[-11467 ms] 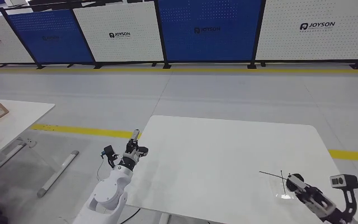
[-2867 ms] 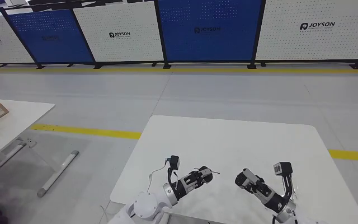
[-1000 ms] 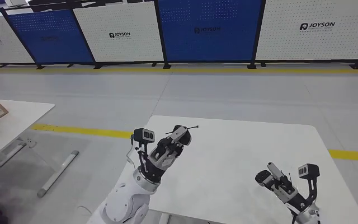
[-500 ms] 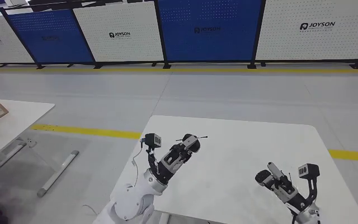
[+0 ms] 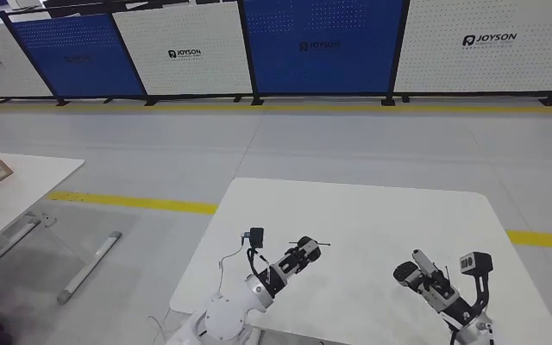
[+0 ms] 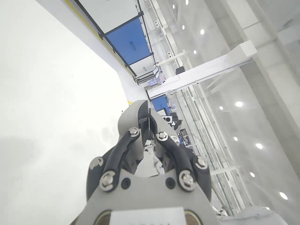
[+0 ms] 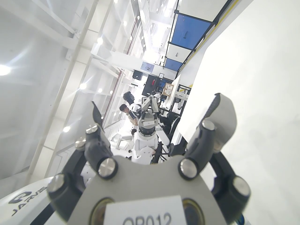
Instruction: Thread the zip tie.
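Note:
My left gripper [image 5: 308, 251] hangs over the front middle of the white table [image 5: 371, 207], shut on a thin black zip tie [image 5: 321, 243] whose ends stick out on both sides of the fingers. In the left wrist view the zip tie [image 6: 149, 123] shows edge-on as a dark sliver pinched between the closed pads of that gripper [image 6: 148, 112]. My right gripper [image 5: 405, 274] is at the table's front right, apart from the left one. In the right wrist view its fingers [image 7: 220, 105] are spread wide around the gripper's middle [image 7: 157, 108] and hold nothing.
The table's front edge [image 5: 259, 332] lies just below both arms, and its left edge [image 5: 203, 246] drops to the floor. A second white table [image 5: 26, 181] stands far left. Blue and white panels [image 5: 319, 47] line the back.
My left arm has come down from a raised pose at the table's left and swung toward the front middle, still holding the zip tie. The right arm has kept still over the last second.

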Controlling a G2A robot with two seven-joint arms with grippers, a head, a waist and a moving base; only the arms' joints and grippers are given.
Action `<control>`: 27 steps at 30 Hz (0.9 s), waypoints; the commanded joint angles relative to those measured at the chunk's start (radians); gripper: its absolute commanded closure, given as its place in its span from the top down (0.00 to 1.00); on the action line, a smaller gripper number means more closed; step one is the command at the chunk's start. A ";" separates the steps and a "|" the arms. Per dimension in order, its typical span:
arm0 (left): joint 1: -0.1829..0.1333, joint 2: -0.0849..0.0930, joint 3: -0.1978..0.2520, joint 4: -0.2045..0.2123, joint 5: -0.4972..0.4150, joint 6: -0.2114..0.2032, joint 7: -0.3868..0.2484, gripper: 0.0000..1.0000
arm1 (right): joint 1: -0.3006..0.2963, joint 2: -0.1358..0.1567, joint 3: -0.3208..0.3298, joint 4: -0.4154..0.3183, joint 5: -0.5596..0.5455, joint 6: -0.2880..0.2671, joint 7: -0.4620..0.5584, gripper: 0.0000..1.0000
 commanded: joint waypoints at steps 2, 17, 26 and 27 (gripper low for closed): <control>0.000 0.000 -0.001 0.000 -0.002 -0.004 0.008 0.00 | 0.000 0.000 0.000 0.000 0.000 0.000 0.000 1.00; -0.023 -0.005 0.029 0.082 0.071 0.025 0.026 0.00 | 0.000 0.000 0.000 0.000 0.000 0.000 0.000 1.00; -0.023 -0.006 0.031 0.098 0.051 0.019 0.018 0.00 | 0.000 0.000 0.000 0.000 0.000 0.000 0.000 1.00; -0.023 -0.006 0.031 0.098 0.051 0.019 0.018 0.00 | 0.000 0.000 0.000 0.000 0.000 0.000 0.000 1.00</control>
